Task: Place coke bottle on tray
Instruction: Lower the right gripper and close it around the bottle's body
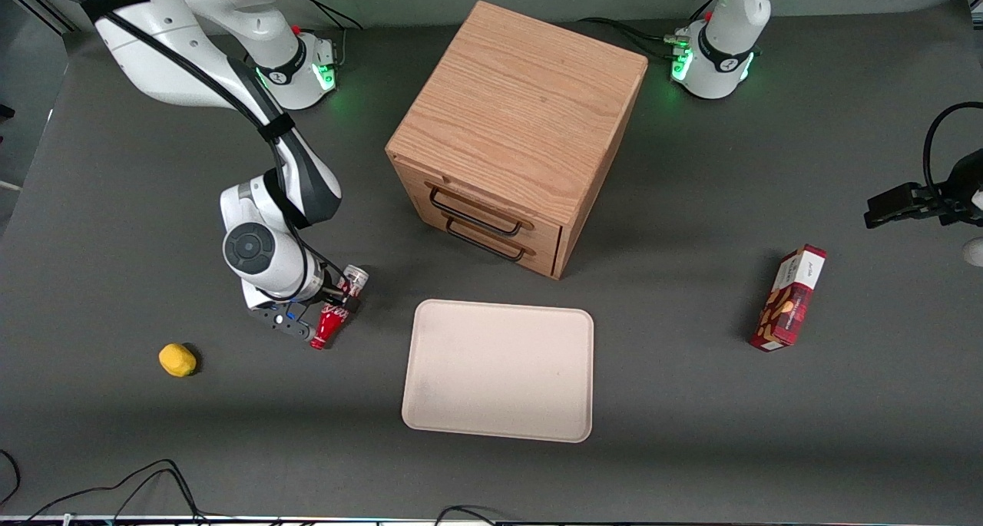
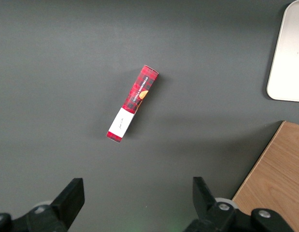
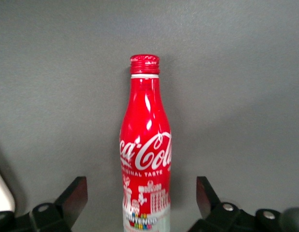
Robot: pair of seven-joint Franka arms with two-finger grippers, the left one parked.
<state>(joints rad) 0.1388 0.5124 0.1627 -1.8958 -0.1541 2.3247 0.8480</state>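
Between the spread tool (image 3: 142, 198) fingers, coke bottle (image 3: 145, 154), base cut off

The working arm (image 1: 177, 57) is glossy white with dark grey joint sections, a black cable strapped along it and a round grey cap on its wrist housing. Its base (image 1: 303, 61) glows green, and the pincer (image 1: 338, 296) has black fingers (image 3: 72, 198) with silver screws.

Robotics lab bench: two white arm bases with green status lights stand farther from the front camera than the wooden drawer cabinet (image 1: 516, 130); dark grey table mat (image 1: 691, 403); loose cables at the table's edges.
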